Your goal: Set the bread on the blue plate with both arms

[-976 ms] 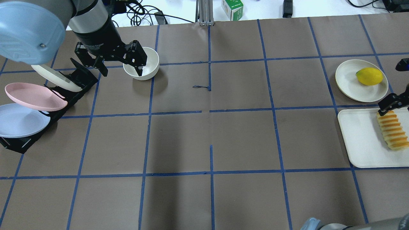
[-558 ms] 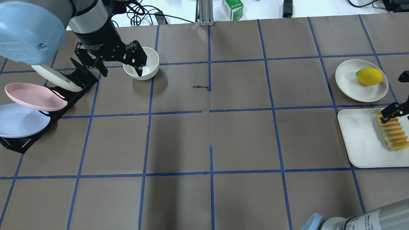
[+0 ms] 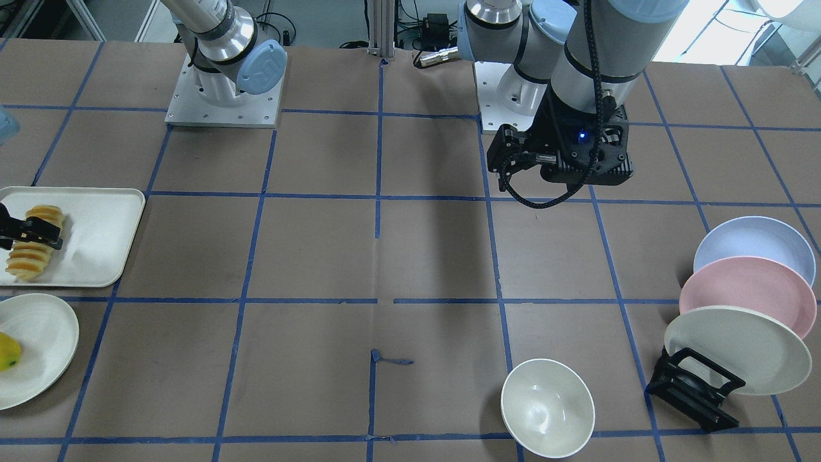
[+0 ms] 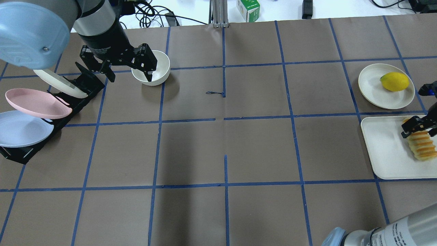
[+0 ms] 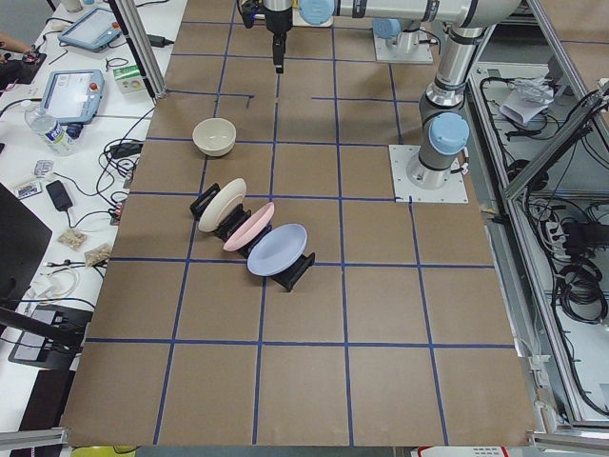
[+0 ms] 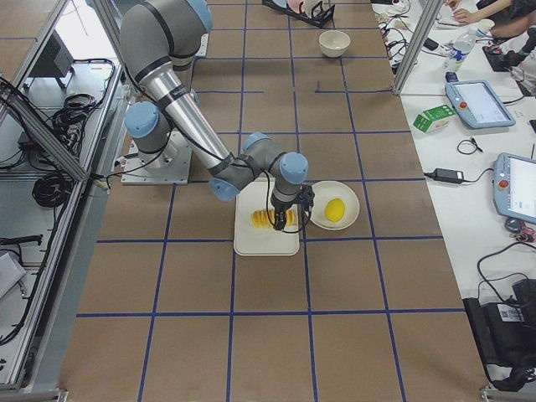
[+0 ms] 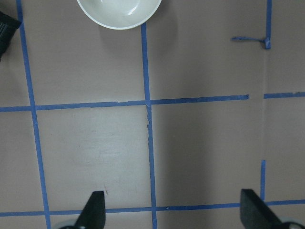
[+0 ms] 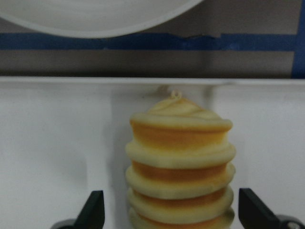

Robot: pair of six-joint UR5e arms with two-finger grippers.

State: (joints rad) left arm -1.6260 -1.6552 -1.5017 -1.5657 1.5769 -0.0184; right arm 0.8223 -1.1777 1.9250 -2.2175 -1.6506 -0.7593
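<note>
The bread [image 4: 422, 147] lies on a white tray [image 4: 385, 153] at the table's right edge; it also shows in the front view [image 3: 27, 256] and the right wrist view [image 8: 180, 162]. My right gripper [image 4: 421, 129] is open low over the loaf's far end, one finger on each side, not touching it in the wrist view. The blue plate [image 4: 20, 130] leans in a black rack [image 4: 20, 153] at the far left and also shows in the front view [image 3: 757, 239]. My left gripper [image 4: 129, 70] is open and empty, held high near the rack.
A pink plate [image 4: 34, 102] and a cream plate [image 4: 59, 82] lean in the same rack. A white bowl [image 4: 155, 68] stands beside the left gripper. A yellow fruit [image 4: 395, 81] sits on a cream plate [image 4: 374, 92] beyond the tray.
My right gripper has moved along the loaf from its far tip toward its middle and lower over it. The left arm has not moved.
</note>
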